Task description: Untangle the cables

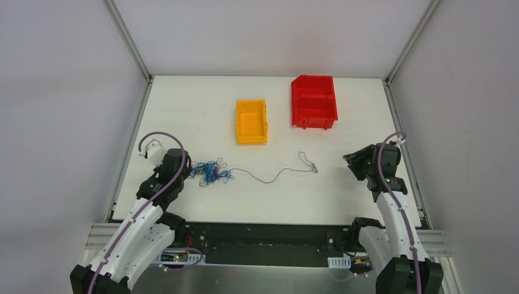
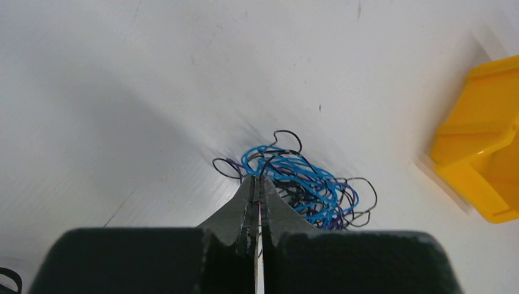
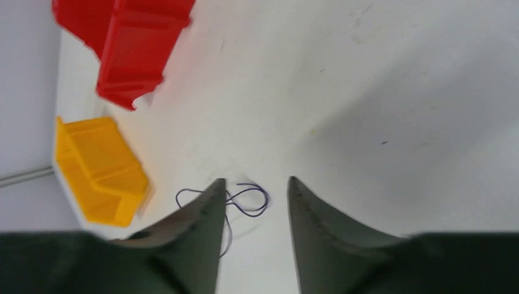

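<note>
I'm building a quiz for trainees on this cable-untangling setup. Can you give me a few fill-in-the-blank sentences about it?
The left gripper is ____ on the cable tangle.
The right gripper has its jaws ____, holding nothing.
The bin nearer the tangle is ____.
One loose strand trails from the tangle toward the ____ gripper.
Missing words: shut; open; yellow; right.

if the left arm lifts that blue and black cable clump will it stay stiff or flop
Probably floppy: the cables are thread-thin and lie in loose curls, so they would likely droop from the left end effector. The loops look interlocked, so the clump may lift as one, dragging the strand trailing right. Likely very light for its size.
</note>
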Available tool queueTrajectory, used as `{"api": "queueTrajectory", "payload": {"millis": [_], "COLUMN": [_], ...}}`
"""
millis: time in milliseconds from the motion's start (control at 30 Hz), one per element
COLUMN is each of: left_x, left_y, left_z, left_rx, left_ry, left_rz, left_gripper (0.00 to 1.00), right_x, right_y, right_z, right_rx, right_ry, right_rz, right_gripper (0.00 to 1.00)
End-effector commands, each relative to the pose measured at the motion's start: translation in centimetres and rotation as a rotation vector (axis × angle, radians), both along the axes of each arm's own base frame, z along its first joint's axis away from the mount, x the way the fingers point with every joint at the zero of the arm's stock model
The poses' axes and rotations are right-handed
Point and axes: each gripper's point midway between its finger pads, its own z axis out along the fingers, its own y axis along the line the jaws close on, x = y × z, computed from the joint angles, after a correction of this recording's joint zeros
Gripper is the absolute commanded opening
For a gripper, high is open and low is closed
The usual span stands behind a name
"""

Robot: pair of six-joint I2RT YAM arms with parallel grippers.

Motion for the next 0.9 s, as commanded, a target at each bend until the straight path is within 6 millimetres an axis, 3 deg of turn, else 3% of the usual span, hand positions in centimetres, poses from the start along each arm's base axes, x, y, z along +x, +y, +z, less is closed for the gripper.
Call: {"api": "queueTrajectory", "payload": {"millis": [0, 67, 133, 267, 467, 533, 700, 767, 867], "left_x": [1.0, 1.3, 1.7, 2.4, 2.6, 2.5, 1.6, 1.0, 0.1], "left_y": [-1.7, -2.6, -3.4, -5.9, -6.2, -6.3, -6.1, -6.2, -7.8], "left_z": [0.9, 0.9, 0.9, 0.9, 1.6, 2.0, 2.1, 1.8, 1.0], "left_rx": [-0.033, -0.041, -0.051, -0.079, -0.072, -0.07, -0.086, -0.138, -0.285], "left_ry": [0.015, 0.032, 0.042, 0.046, 0.02, 0.004, 0.008, 0.025, 0.067], "left_rz": [-0.093, -0.141, -0.19, -0.338, -0.375, -0.392, -0.375, -0.344, -0.318], "left_gripper": [0.0, 0.0, 0.0, 0.01, 0.14, 0.28, 0.96, 0.99, 0.99], "right_x": [0.8, 0.6, 0.4, -0.2, -1.8, -2.4, -3.1, -3.2, -3.1], "right_y": [4.8, 5.1, 6.0, 9.7, 17.3, 19.2, 23.2, 24.5, 26.5], "right_z": [2.7, 2.9, 3.3, 4.1, 4.3, 4.1, 3.6, 3.3, 3.1], "right_rx": [0.097, 0.079, 0.045, 0.005, -0.075, -0.097, -0.176, -0.206, -0.24], "right_ry": [-0.111, -0.108, -0.116, -0.08, -0.081, -0.091, -0.084, -0.08, -0.107], "right_rz": [0.296, 0.318, 0.372, 0.527, 0.781, 0.867, 1.052, 1.102, 1.14], "right_gripper": [0.55, 0.71, 0.77, 0.77, 0.76, 0.76, 0.75, 0.77, 0.91]}}
